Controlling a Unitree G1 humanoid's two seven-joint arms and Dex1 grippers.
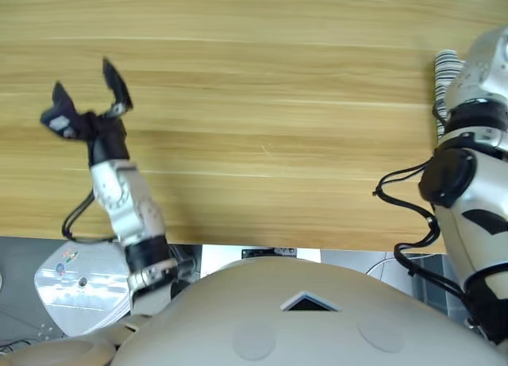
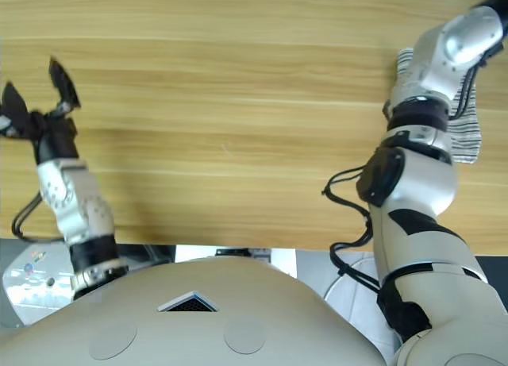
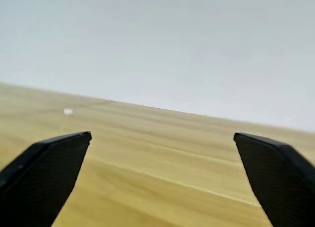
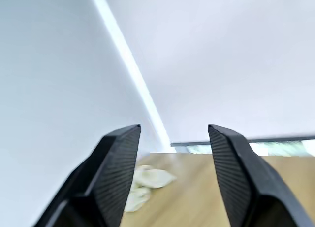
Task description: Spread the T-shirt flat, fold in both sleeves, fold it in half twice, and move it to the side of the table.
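Observation:
The striped T-shirt (image 2: pixel 468 132) lies as a small bundle at the right side of the wooden table (image 1: pixel 270 104), and my right arm hides most of it. A strip of its stripes (image 1: pixel 444 68) shows beside that arm's upper joint. In the right wrist view my right gripper (image 4: pixel 174 131) is open with nothing between its fingers, aimed at a pale wall over the table's far edge. My left gripper (image 1: pixel 82 78) stands open above the left part of the table, well away from the shirt. Its black fingertips (image 3: pixel 54 168) frame bare wood.
The table's front edge (image 1: pixel 262 243) runs across just ahead of me. A pale crumpled cloth (image 4: pixel 147 180) lies on wood far off in the right wrist view. Black cables (image 2: pixel 345 199) loop off my right arm. A white plate-like object (image 1: pixel 79 290) sits below the table at left.

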